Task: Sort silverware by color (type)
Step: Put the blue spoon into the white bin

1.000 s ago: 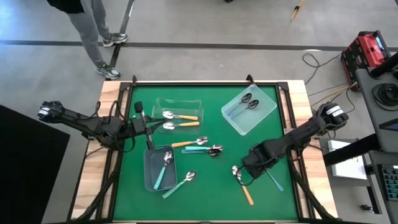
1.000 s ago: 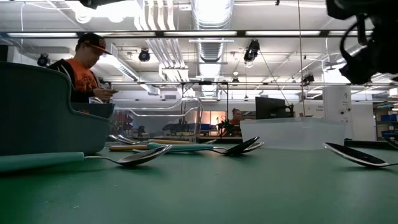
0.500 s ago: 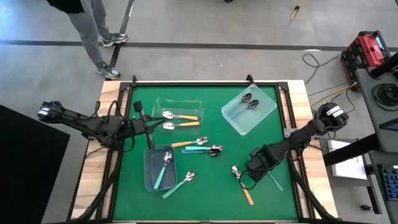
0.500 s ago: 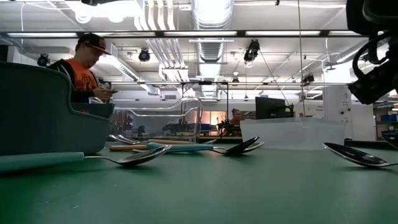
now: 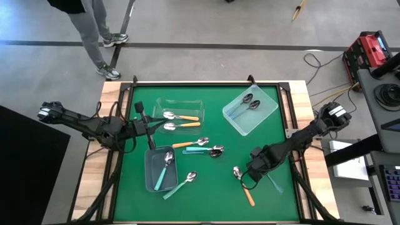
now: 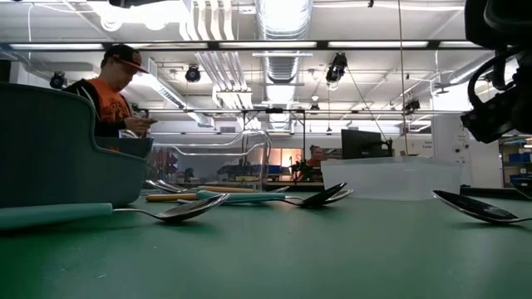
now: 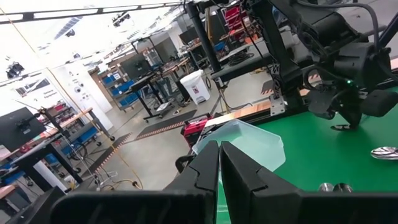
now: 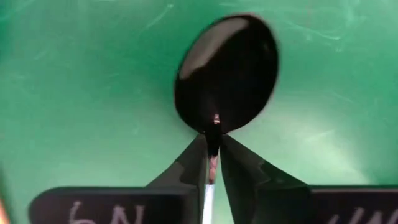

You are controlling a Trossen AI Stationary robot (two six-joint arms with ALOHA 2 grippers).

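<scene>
My right gripper (image 5: 250, 171) is low over the green mat near the table's right front, shut on a spoon with a dark shiny bowl (image 8: 227, 71); its bluish handle (image 5: 275, 182) shows behind the gripper. An orange-handled spoon (image 5: 248, 195) lies beside it. My left gripper (image 5: 145, 125) is shut and holds nothing, over the mat's left side. More spoons lie loose mid-table: an orange one (image 5: 183, 144), a teal one (image 5: 199, 150) and a teal one (image 5: 180, 185). My right gripper pinches the spoon's thin neck (image 8: 212, 135), just behind the bowl, between its two fingertips. The fingers come from above, pointing down at the mat, in line with the handle. Whether the bowl rests on the mat or is just off it, I cannot tell.
A clear bin (image 5: 187, 102) at the back holds two orange-handled spoons. A pale bin (image 5: 270, 107) at the back right holds two dark spoons. A grey bin (image 5: 150, 175) at the front left holds a teal spoon. A person stands beyond the table's far left.
My right gripper has come almost straight down over the bluish-handled spoon. The spoons and bins lie as before.
</scene>
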